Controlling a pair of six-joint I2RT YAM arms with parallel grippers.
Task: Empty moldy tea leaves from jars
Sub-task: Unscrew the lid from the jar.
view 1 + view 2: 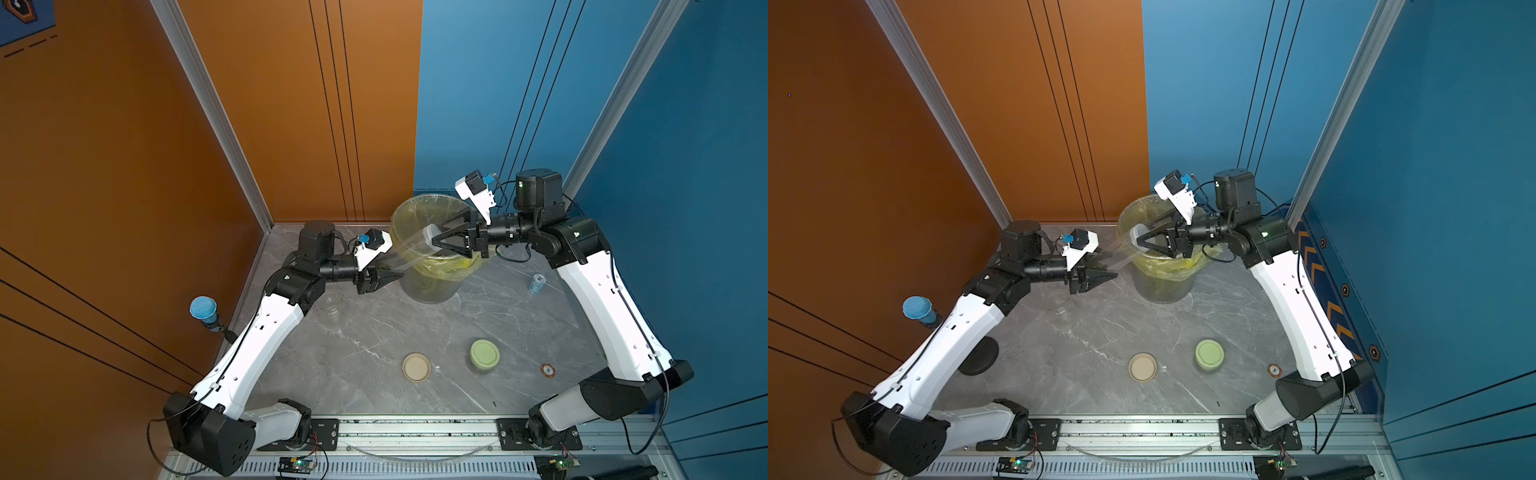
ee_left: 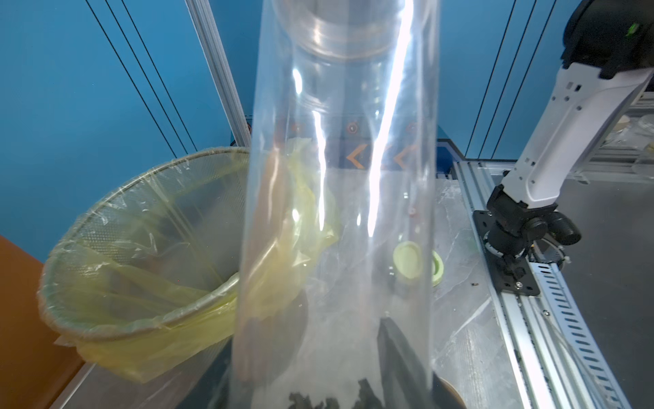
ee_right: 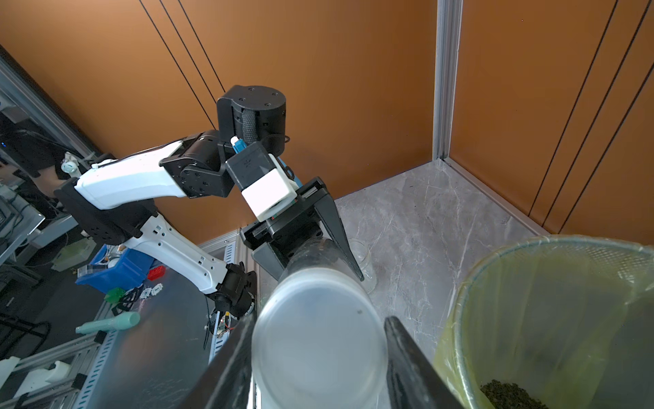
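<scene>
The grey, marble-veined tabletop (image 1: 374, 332) carries a mesh-walled bin (image 1: 428, 286) lined with a thin yellow bag. The right wrist view shows dumped leaves (image 3: 509, 393) in a dark crumbly heap at its bottom. The tall jar (image 2: 336, 219), a clear, smooth, narrow cylinder streaked with glare, is held on its side in the air with its lid end over the bin's rim. The left gripper (image 1: 386, 274) is clamped on the base end. The right gripper (image 1: 438, 235) pinches the frosted whitish lid (image 3: 318, 336), a round cap covering the mouth. The step in hand looks like uncapping this jar. The next move likely calls for the right wrist to twist while the left holds firm, then a tilt mouth-down over the bag. The slick wall may slip under the torque. An open wide jar (image 1: 331, 302), clear and apparently empty, stands by the left arm, and its flat beige lid (image 1: 416, 367) lies well apart from it. The short jar (image 1: 484, 354) is closed under a pale green cap. The tea leaves (image 2: 308, 402) of the tall jar, dark and flaky, sit at its base end, beside the left gripper's fingers.
</scene>
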